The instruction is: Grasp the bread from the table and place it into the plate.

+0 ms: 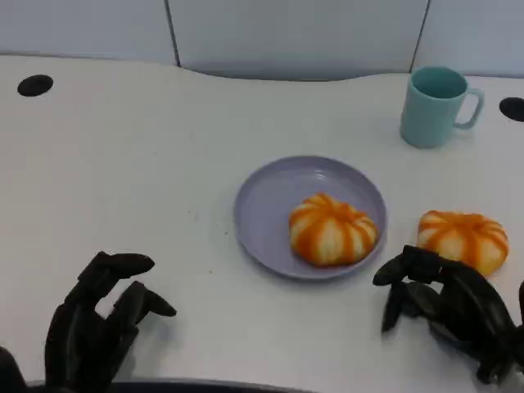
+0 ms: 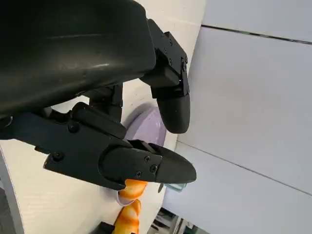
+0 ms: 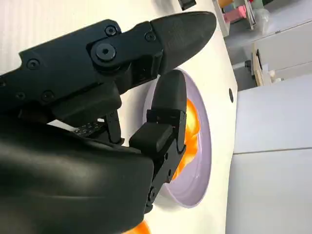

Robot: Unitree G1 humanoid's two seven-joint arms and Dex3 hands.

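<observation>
Both black hands are at the near edge of the white table (image 1: 123,164), holding nothing. Its left hand (image 1: 94,323) has its fingers loosely spread and lifted off the surface. Its right hand (image 1: 450,307) is likewise apart-fingered, its fingertips just beside an orange-and-white striped round bread (image 1: 464,237) lying on the table to the right of the plate. That round lavender plate (image 1: 270,201) holds a second orange-and-white striped bread (image 1: 332,230). Farther back stands a pale teal mug (image 1: 434,106).

No readable text, label, brand or number appears anywhere (not on any object or the white surface (image 1: 164,164)).
</observation>
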